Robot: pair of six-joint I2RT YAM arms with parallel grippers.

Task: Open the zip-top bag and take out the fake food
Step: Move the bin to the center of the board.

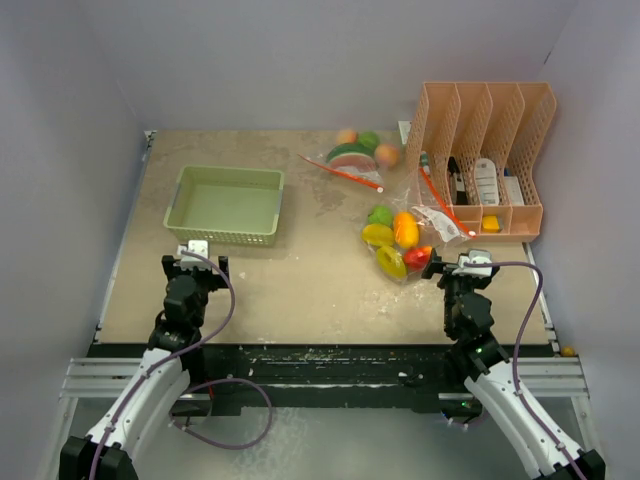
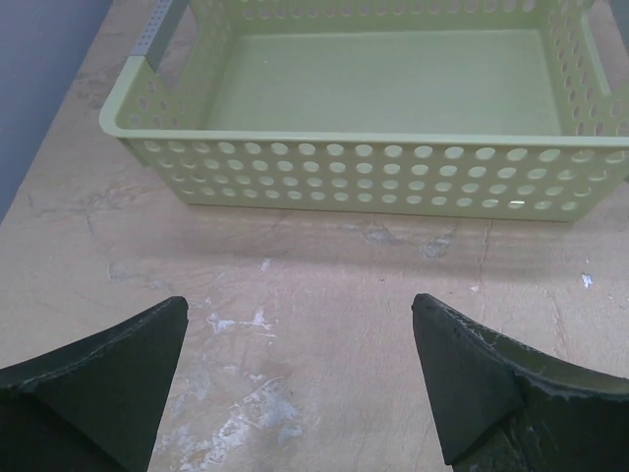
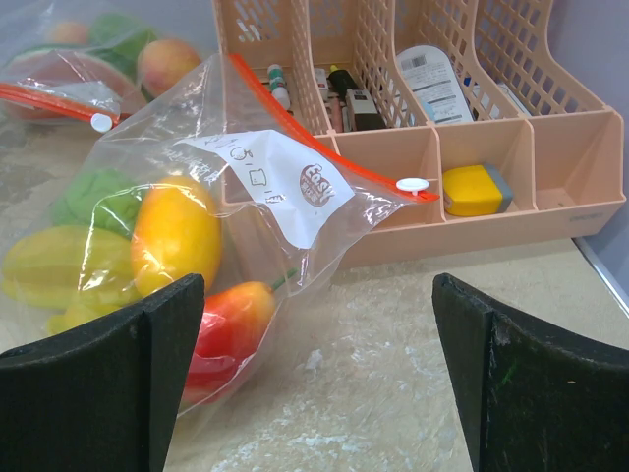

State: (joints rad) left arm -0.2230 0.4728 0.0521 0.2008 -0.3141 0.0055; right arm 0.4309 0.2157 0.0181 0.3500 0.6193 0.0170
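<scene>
A clear zip-top bag (image 1: 412, 235) with a red zip strip lies right of the table's middle, shut, holding fake food: a yellow, an orange, a green and a red piece. In the right wrist view the bag (image 3: 285, 177) shows its zip strip and white slider (image 3: 411, 184), an orange fruit (image 3: 177, 236), a red pepper (image 3: 231, 320) and a yellow piece (image 3: 49, 265). My right gripper (image 1: 464, 266) (image 3: 316, 285) is open and empty just right of the bag's near corner. My left gripper (image 1: 196, 262) (image 2: 300, 303) is open and empty over bare table, in front of the basket.
A second zip-top bag (image 1: 352, 160) (image 3: 69, 69) with toy food lies at the back. A green perforated basket (image 1: 180, 205) (image 2: 373, 172) stands at the left. A peach desk organizer (image 1: 520, 130) (image 3: 570, 167) with bottles and a yellow block (image 3: 470, 189) stands at the right.
</scene>
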